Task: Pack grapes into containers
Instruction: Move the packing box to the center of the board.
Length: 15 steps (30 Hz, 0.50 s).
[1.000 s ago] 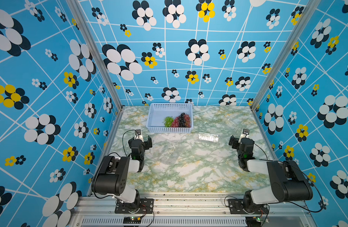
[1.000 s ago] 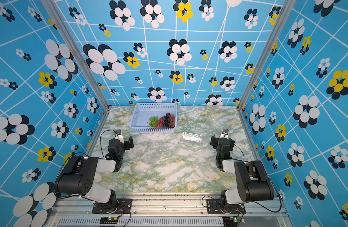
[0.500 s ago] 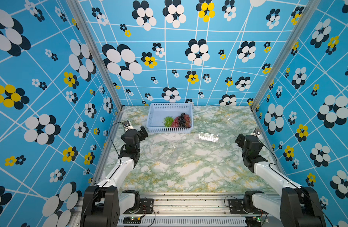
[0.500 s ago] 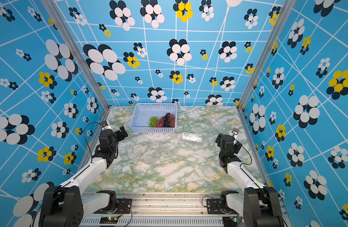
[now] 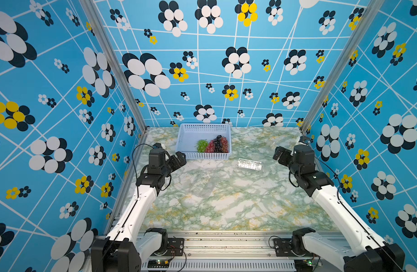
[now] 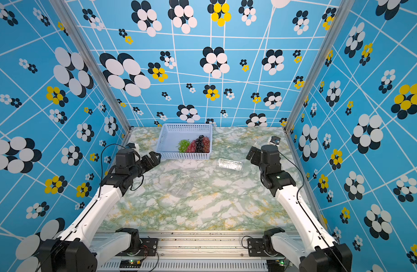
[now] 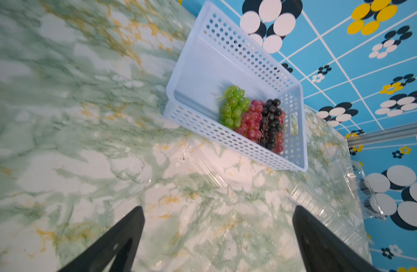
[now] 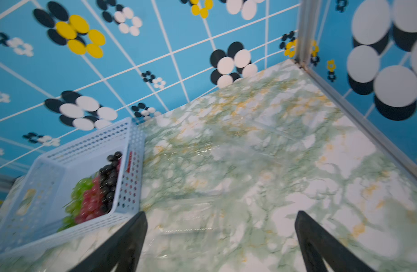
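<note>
The grapes lie in the right end of a light-blue basket [image 5: 204, 128] at the back: a green bunch [image 5: 202, 145], a red bunch [image 5: 209, 147] and a dark bunch [image 5: 218, 143]. In the left wrist view they show as green [image 7: 233, 106], red [image 7: 252, 122] and dark [image 7: 271, 122]. One clear container [image 5: 249, 164] lies shut in front of the basket's right corner. Another container [image 5: 202, 186] lies open mid-table. My left gripper [image 5: 180, 159] hangs open, empty, by the basket's front left corner. My right gripper [image 5: 279, 154] is open and empty near the right wall.
A third clear container [image 8: 261, 131] sits faintly at the back right. Patterned blue walls close the table on three sides, with metal posts [image 5: 306, 127] in the back corners. The rail with the arm bases [image 5: 202, 242] runs along the front.
Both arms have unfolded and lifted their grippers higher above the table. The left gripper has come up to the basket's front left corner, the right one along the right wall.
</note>
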Motion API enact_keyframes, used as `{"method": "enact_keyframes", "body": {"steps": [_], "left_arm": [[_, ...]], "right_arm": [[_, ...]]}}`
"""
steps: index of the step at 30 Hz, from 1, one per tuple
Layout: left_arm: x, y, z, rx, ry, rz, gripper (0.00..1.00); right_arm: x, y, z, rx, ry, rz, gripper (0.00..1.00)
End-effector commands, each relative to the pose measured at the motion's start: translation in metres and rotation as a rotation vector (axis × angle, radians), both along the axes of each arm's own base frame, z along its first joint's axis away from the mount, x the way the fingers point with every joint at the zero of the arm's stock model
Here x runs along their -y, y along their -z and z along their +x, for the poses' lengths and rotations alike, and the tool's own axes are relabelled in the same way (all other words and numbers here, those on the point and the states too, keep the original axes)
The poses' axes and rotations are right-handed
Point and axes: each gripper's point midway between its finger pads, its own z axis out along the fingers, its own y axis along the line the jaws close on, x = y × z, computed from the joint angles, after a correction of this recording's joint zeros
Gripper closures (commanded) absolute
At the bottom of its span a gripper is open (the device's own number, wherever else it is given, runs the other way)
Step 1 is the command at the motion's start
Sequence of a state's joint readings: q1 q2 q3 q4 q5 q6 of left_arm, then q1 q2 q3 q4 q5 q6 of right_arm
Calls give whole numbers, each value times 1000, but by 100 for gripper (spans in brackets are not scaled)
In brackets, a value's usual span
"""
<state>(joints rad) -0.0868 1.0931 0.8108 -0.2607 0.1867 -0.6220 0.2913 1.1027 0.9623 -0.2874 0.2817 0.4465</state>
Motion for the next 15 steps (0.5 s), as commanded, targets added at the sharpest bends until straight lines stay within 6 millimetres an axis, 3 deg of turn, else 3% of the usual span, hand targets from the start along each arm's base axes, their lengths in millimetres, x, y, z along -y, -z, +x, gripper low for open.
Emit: {"method": "enact_keyframes", "body": {"steps": [1,4,6,8,12,15], "left_arm": [[21,19,-21,-108,77,-43,0],[25,19,-27,-126,85,-42,1],[21,21,-32,-150,59,-45,1],[20,18,-36,-146,58,-45,0],[21,13,-44,-131,75,-54,1],[23,17,-49,-140,90,-66,1]], "right_arm": [[-54,16,-14,-156,-182,-61,1],[-116,9,-15,-185,-311,-121,1],[-159,15,-16,-242,-395,-140,1],[-190,26,-18,-294,-438,-172,1],[-237,50,-23,-359,-490,-223,2],[-258,73,-23,-432,-507,-242,5]]}}
